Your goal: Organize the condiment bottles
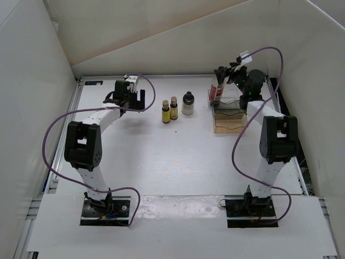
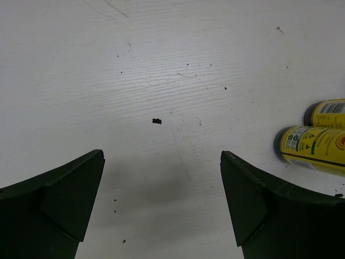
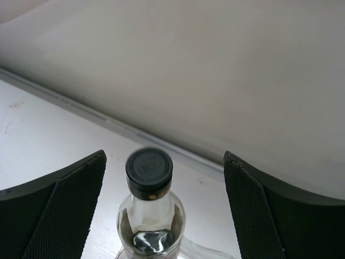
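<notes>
Right gripper (image 3: 164, 162) gapes around tall bottle (image 3: 151, 221) by clear tray (image 1: 230, 128)

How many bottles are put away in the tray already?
One, it seems: the red-labelled bottle looks to stand in the tray, the open right claw straddling its cap. Two amber bottles and the short clear bottle wait on the table; the left claw is open, empty.

A clear-walled tray with a tan wooden base (image 1: 230, 128) sits in the upper right of the top view on the white table (image 1: 178, 156), boxed in by plain white walls (image 1: 32, 81) (a small dark speck (image 2: 156, 121) marks the surface near the centre of the left wrist view).
</notes>
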